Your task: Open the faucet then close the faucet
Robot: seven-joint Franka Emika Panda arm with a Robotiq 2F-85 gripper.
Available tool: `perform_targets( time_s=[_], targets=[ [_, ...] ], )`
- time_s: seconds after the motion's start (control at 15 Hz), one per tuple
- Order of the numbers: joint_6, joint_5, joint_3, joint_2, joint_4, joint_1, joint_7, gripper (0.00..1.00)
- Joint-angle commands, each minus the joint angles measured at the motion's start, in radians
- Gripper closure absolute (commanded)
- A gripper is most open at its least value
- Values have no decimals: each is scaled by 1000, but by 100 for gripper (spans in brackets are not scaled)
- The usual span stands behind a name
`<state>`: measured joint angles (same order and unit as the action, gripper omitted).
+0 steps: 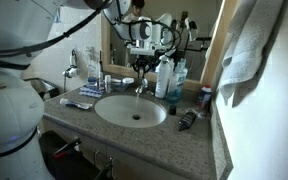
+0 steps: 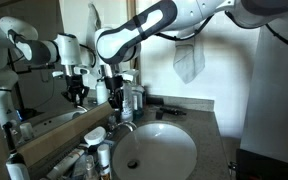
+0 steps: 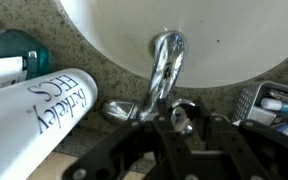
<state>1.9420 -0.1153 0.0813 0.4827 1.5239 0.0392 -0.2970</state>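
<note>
The faucet [image 1: 139, 88] is a small chrome tap at the back of the oval white sink [image 1: 109, 110], and both show in both exterior views (faucet [image 2: 125, 124], sink [image 2: 179, 150]). In the wrist view its shiny spout [image 3: 165, 62] reaches out over the white basin [image 3: 214, 40]. My gripper [image 3: 181, 118] comes down from above, with its black fingers on either side of the shiny top handle and pressed against it. It sits right over the tap in both exterior views [image 1: 141, 72] [image 2: 117, 100]. I cannot tell whether water is running.
Tall white-and-blue bottles [image 1: 166, 78] stand right beside the tap. A white bottle with lettering [image 3: 44, 115] lies next to it. A black cylindrical gadget [image 1: 187, 120] lies on the granite counter. A towel [image 1: 249, 50] hangs nearby, small items [image 1: 81, 98] sit by the sink, and a mirror is behind.
</note>
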Motion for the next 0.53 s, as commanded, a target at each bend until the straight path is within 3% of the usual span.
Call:
perform_targets(
  time_s=[0.0, 0.47],
  targets=[
    [-51, 1, 35, 17, -85, 27, -69, 92],
    [-90, -15, 33, 39, -123, 31, -68, 92]
  ],
)
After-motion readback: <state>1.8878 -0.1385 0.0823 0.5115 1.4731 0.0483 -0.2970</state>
